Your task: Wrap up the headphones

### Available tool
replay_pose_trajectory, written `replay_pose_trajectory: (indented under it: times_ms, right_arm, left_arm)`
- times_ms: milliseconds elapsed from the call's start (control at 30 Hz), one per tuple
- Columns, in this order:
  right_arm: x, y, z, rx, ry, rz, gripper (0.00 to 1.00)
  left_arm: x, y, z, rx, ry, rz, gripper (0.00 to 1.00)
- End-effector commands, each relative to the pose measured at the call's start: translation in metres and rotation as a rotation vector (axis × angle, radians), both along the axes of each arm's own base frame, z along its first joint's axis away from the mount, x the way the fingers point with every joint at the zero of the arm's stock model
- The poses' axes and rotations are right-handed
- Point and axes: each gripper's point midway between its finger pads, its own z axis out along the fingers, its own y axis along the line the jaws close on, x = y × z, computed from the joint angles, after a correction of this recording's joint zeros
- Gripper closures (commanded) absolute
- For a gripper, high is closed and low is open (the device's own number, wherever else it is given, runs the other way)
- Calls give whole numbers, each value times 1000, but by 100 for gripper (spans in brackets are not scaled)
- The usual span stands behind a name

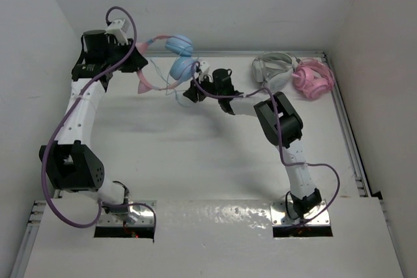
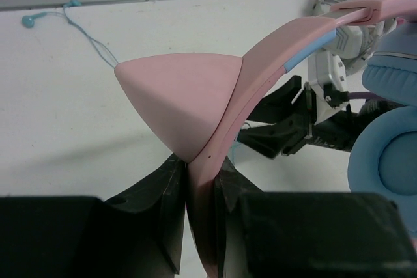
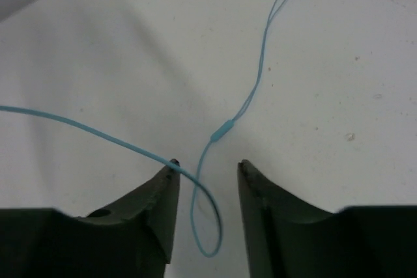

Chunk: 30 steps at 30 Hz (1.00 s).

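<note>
The left arm (image 1: 81,112) reaches up the left side of the table (image 1: 195,154) from its base, with its wrist turned inward near the far wall. The left claw (image 2: 201,177) is clamped on the pink headband (image 2: 273,50) of the headphones (image 1: 182,68), its two fingers pressed against either side of the band just below a pink ear-shaped bump (image 2: 172,99). From that grip the headband curves up and away to the right, ending at the two light blue ear cups (image 1: 179,45), which sit at the far middle of the table. The headphones seem to be held off the surface, though the top view does not make this certain. The right arm (image 1: 280,122) rises from its base, bends at the elbow and stretches left across the table, so its wrist sits just below the ear cups and close to them. The right claw (image 3: 207,168) points mostly sideways, to the left, low over the table, with its fingers apart. The thin blue cable (image 3: 259,76) forms a small loop in the gap between them and runs across the tip of one finger, gripped by neither. At the far right, well apart from both claws, an all-pink pair (image 1: 314,79) lies beside a grey-white pair (image 1: 270,66).
</note>
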Motion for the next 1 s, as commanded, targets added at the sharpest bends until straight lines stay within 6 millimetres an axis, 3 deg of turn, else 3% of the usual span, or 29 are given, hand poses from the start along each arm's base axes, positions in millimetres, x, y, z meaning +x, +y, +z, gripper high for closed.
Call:
replay_pose_trajectory:
  times_ms: [0,33,67,267,333,400,433,533,667,833,967]
  right_arm:
    - [7,11,2,-28,19,32,63]
    - [9,11,1,-26,22,24,78]
    - [17,6,1,-13,22,-40,100]
    - [60,-36,30,85,-1,-222,100]
    - [71,-48,52,119,-20,-236,100]
    - [73,-51,68,115,-64,-222,100]
    - [72,-54,85,119,-92,-213,100]
    - [72,-62,116,130,-145,-194,100]
    - [76,-79,154,171,-180,-191,100]
    - [66,-80,185,166,-227,-155,100]
    - [61,-81,198,157,-249,-143,100]
  left_arm:
    - [-9,-19,64,-65,-152,-85,100]
    - [-10,-19,64,-66,-150,-85,100]
    - [-11,-19,65,-62,-154,-88,100]
    - [-23,-24,59,-21,-159,-152,100]
    - [-28,-30,46,-3,-135,-166,100]
    - [-30,-29,36,53,-144,-190,100]
    - [-37,-47,24,65,-125,-245,100]
    - [-52,-66,-1,116,-94,-372,100]
    - [-66,-79,-30,198,-56,-495,100]
    - [-71,-88,-71,267,13,-553,100]
    - [-77,-95,-103,332,89,-606,100]
